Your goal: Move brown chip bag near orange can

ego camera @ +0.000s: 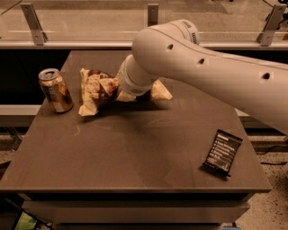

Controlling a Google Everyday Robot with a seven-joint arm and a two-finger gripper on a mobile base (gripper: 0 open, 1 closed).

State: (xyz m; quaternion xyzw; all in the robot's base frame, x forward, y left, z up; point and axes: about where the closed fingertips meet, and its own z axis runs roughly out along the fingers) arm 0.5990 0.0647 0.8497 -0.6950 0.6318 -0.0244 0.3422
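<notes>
The brown chip bag [96, 90] lies crumpled on the dark table [135, 148] at the back left, its pale yellow ends showing on both sides of my arm. The orange can [55, 90] stands upright just left of the bag, a small gap between them. My gripper [118, 86] is over the middle of the bag, hidden behind my white wrist and forearm.
A small flat black packet with white text [222, 151] lies near the table's right front edge. A glass rail with metal brackets [153, 13] runs behind the table. My white arm [216, 76] crosses from the right over the table's back half.
</notes>
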